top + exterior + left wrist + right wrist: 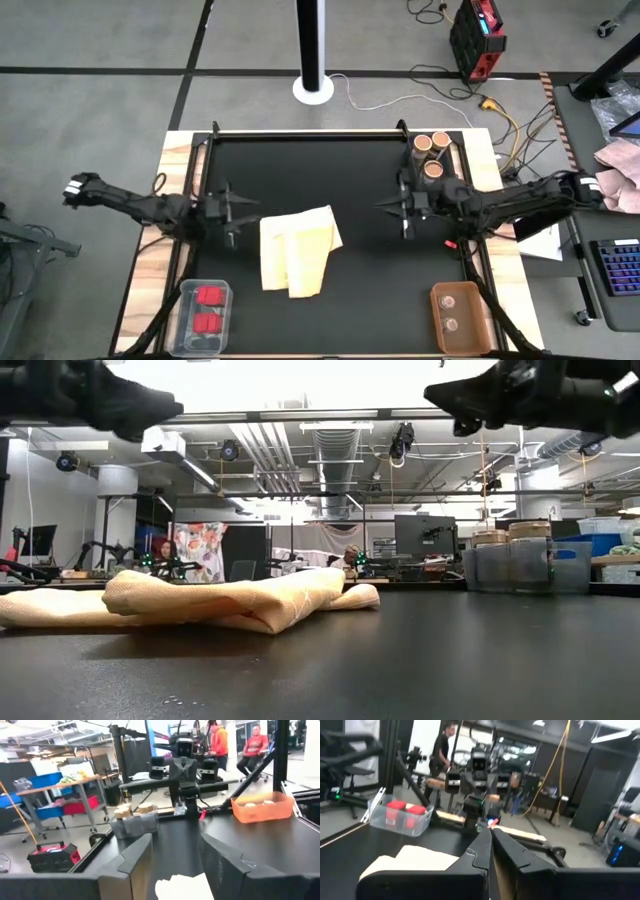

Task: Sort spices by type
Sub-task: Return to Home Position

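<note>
Risks clipping the brown-topped jars (432,155) beside the right gripper (385,208), closed and empty, on retreat; left gripper (250,207) open near yellow cloth (298,250).

A folded yellow cloth (298,250) lies flat on the black table (330,170), just at 9 o'clock of its middle, with its loose corners pointing to 6 o'clock. In the low view the cloth (200,600) shows as a soft, layered hump. Pale wooden boards (150,270) edge the table at 9 and 3 o'clock. Beyond the far edge, at 12 o'clock, a dark pole rises from a round white base (313,89). At 1 o'clock a red-and-black box (477,38) stands on the grey floor, and yellow cables (505,125) trail near it. A keyboard (620,268) sits off the table at 3 o'clock. Two people (255,745) sit in the room behind.
</note>
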`<state>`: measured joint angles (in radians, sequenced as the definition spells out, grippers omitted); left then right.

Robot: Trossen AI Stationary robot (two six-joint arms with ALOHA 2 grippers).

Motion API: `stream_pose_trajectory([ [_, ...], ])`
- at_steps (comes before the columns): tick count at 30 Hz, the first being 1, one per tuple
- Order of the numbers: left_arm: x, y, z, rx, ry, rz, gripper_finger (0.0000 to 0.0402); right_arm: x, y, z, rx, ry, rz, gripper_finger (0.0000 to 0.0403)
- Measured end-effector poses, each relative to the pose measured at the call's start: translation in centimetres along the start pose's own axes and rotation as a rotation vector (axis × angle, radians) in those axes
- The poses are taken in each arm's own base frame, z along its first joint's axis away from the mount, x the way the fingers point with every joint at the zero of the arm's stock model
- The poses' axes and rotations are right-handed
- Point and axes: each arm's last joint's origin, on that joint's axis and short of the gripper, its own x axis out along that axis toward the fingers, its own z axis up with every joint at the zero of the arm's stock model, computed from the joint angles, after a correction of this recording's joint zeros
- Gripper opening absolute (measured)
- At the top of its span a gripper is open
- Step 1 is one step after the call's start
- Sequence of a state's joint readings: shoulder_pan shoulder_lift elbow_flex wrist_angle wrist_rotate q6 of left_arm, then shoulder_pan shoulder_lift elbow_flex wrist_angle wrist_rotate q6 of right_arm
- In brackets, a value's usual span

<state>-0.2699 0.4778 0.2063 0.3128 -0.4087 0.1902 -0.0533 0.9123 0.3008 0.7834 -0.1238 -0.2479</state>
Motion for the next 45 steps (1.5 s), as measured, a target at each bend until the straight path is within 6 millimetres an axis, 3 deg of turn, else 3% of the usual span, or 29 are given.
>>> stream_pose_trajectory([
  [4, -1.9, 0.7, -0.8, -0.02, -0.008, 0.019, 0.0138, -1.8, 0.3, -0.6, -0.011, -0.071, -0.025, 0.0009],
  [10, -3.9, 1.9, -1.6, -0.078, 0.035, 0.19, 0.0129, -4.4, 0.7, -1.4, -0.023, -0.152, -0.066, 0.0009],
  [15, -4.1, 1.7, -4.4, -0.089, 0.113, 0.236, 0.0127, -6.3, 1.1, -1.7, -0.004, -0.268, -0.086, 0.0009],
  [24, -3.8, 1.8, -5.1, -0.138, 0.066, 0.428, 0.0127, -6.7, 1.1, -1.4, 0.084, -0.282, -0.052, 0.0009],
  [37, -3.6, 1.8, -5.0, -0.123, 0.09, 0.425, 0.0127, -6.3, 1.5, -2.8, 0.23, -0.139, -0.017, 0.0013],
  [45, -3.5, 1.7, -5.2, -0.111, 0.106, 0.423, 0.0127, -6.2, 1.6, -3.3, 0.209, -0.088, -0.013, 0.0013],
])
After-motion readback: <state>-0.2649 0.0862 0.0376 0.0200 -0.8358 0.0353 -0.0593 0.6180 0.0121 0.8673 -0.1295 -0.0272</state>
